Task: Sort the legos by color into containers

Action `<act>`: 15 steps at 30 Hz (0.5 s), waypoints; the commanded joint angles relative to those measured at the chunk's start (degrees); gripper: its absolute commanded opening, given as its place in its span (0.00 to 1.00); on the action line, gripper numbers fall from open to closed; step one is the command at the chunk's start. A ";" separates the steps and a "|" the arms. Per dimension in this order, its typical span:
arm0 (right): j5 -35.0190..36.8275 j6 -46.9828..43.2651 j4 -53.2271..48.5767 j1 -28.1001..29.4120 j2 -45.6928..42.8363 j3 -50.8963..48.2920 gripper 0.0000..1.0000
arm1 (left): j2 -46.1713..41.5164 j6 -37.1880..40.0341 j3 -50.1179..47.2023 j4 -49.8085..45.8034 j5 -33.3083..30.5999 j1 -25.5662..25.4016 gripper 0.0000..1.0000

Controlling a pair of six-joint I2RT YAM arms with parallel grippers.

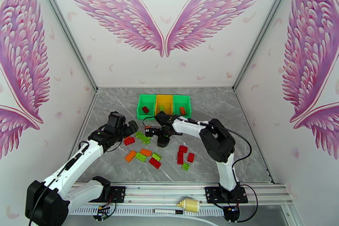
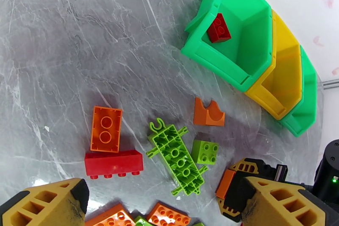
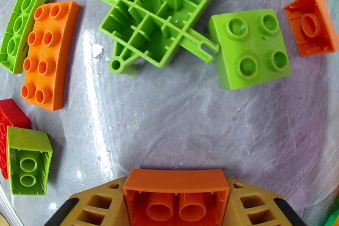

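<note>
Orange brick [image 3: 176, 193] in right jaws — left jaws apart, maybe over red brick [image 2: 113, 163]

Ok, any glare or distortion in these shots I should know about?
Right wrist view: glare streak on the table, wide-lens bowing, the gripped orange brick looms large. Left wrist view: bins bowed likewise. Top view: even light, sharp.

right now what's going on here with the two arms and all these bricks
The right gripper is shut on an orange brick, low over the table. The left gripper is open above loose bricks in red, orange and green. At the back, the left green bin holds a red brick, the yellow bin what looks like a green brick, the right green bin a second orange brick. Most bricks lie unsorted.
</note>
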 commanded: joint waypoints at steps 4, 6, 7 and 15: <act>-1.36 5.48 5.34 0.26 -5.74 -4.28 0.41 | -2.79 3.86 -1.07 2.50 -1.95 -1.22 0.99; -1.94 8.39 7.61 -0.17 -8.68 -5.97 0.40 | -4.18 6.26 -1.52 5.14 -2.45 -2.19 0.99; -2.43 10.37 9.03 -0.51 -10.49 -6.94 0.40 | -4.93 7.39 -1.97 6.37 -2.90 -2.66 0.99; -4.67 29.30 24.43 -5.48 -24.31 -16.82 0.38 | -10.62 19.03 -6.34 20.64 -4.97 -9.68 0.99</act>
